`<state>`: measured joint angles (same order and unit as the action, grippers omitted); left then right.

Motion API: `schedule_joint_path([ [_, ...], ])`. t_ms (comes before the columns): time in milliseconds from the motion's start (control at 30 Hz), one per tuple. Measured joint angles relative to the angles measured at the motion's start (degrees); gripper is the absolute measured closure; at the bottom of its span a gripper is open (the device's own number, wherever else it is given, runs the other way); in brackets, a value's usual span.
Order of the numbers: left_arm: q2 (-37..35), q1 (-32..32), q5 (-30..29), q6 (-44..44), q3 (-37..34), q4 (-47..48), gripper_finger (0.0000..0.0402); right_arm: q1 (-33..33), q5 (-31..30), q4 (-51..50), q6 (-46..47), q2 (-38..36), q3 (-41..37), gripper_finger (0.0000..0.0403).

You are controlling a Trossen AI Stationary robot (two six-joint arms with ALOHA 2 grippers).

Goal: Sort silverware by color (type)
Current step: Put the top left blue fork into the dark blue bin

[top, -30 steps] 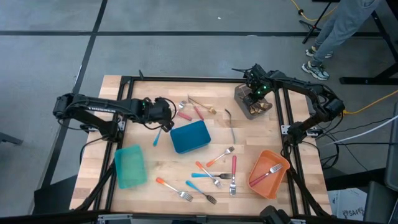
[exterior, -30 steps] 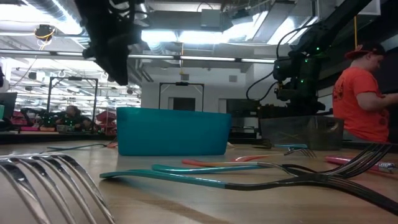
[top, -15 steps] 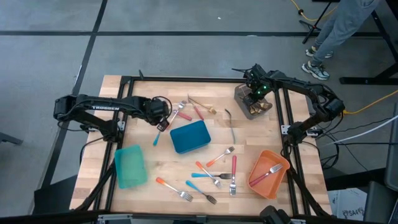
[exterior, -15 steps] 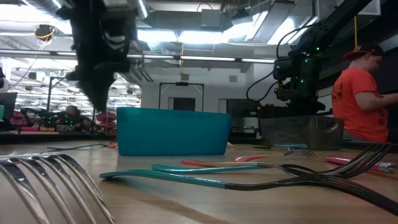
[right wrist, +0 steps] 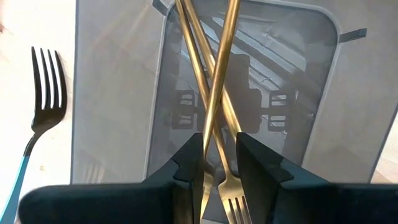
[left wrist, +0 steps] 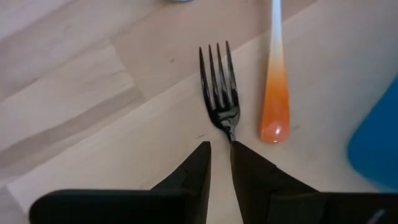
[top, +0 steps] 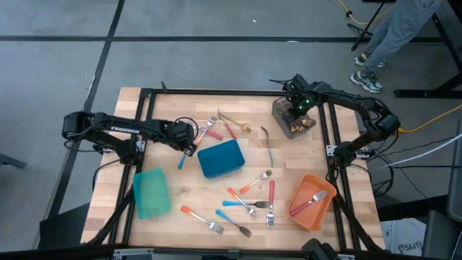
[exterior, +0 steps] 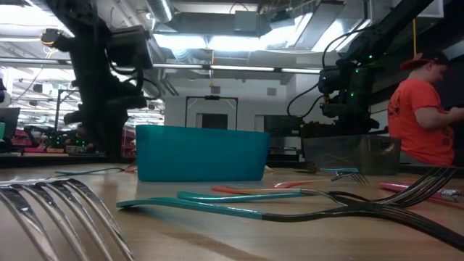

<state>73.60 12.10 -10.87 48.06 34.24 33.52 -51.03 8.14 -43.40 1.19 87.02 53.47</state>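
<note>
The left end effector (top: 189, 146) is sitting low over the desk (top: 173, 191), just left of the blue bin (top: 221, 158). In its wrist view its fingers (left wrist: 198, 168) are slightly open above the neck of a fork (left wrist: 219, 87), whose tines are pointing away over the bare wood; an orange handle (left wrist: 274, 93) is lying just beside that fork.

The right end effector (top: 294, 110) is hanging over the grey bin (top: 277, 110) at the far right of the desk. Its fingers (right wrist: 189, 165) are slightly open above a gold utensil (right wrist: 219, 74) in the bin, and more gold pieces are crossing it inside. A blue-handled fork (right wrist: 38, 118) is lying on the wood just outside the bin.

The remaining silverware is lying scattered: several pieces (top: 225, 127) beyond the blue bin, a cluster (top: 249, 202) at the near middle, and one red-handled fork (top: 312, 198) inside the orange bin (top: 299, 211). The teal bin (top: 151, 193) is sitting near left.

A person in an orange shirt (exterior: 420, 119) is standing beyond the desk.
</note>
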Motion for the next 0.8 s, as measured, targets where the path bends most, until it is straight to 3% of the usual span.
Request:
schedule_joint_path([
  [433, 0.00, -1.42, 1.79, 0.04, -3.15, -6.32, 0.0346, 0.00, 0.02, -0.02, 0.00, 0.00, 0.02, 0.0317],
  [800, 0.00, -4.04, -1.48, 0.04, -3.15, -6.23, 0.0346, 0.00, 0.02, -0.02, -0.01, 0.00, 0.02, 0.0317],
])
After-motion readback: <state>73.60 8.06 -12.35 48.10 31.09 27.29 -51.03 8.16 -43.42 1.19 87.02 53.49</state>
